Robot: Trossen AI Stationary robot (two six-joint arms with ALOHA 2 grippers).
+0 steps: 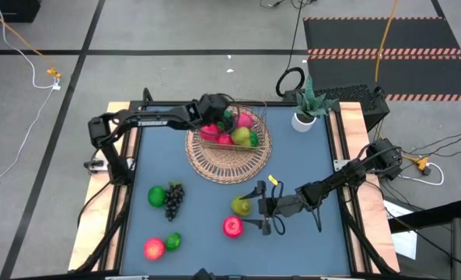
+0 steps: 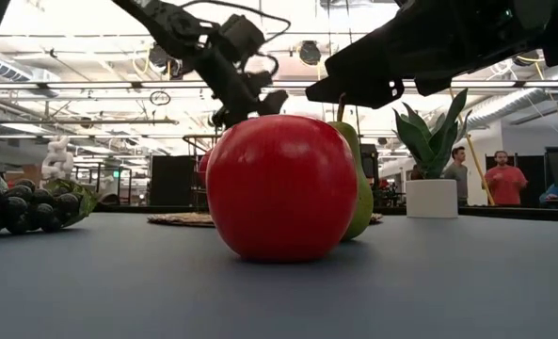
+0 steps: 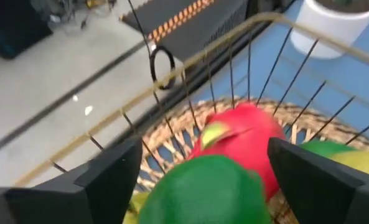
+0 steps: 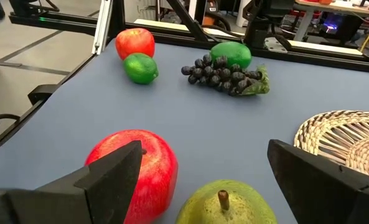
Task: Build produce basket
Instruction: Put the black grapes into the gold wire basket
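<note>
The gold wire basket (image 1: 214, 167) sits mid-table toward the far side and holds several toy fruits, among them a pink dragon fruit (image 3: 243, 134). My left gripper (image 1: 221, 118) hangs open over its well, inside the wire rim (image 3: 190, 59); a green fruit (image 3: 203, 186) shows between the fingers. My right gripper (image 1: 260, 207) is open and low, pointing toward the table's left. Just ahead of it, a yellow-green pear (image 4: 224, 202) and a red apple (image 4: 134, 168) rest on the blue table. Farther left lie the dark grapes (image 1: 173, 199), a green fruit (image 1: 157, 194), a lime (image 1: 172, 241) and another red apple (image 1: 154, 249). My left gripper has its open fingers (image 3: 112, 171) on either side of the green fruit (image 3: 203, 186), coming from above over the basket's well. I cannot tell whether the fingers touch the fruit or whether it lies on the other fruits.
A small white pot with a green plant (image 1: 305, 117) stands by the table's far right corner, beside the basket. Bare blue table lies between the basket and the loose fruit (image 1: 207, 194). People stand in the room beyond the table (image 2: 504, 179).
</note>
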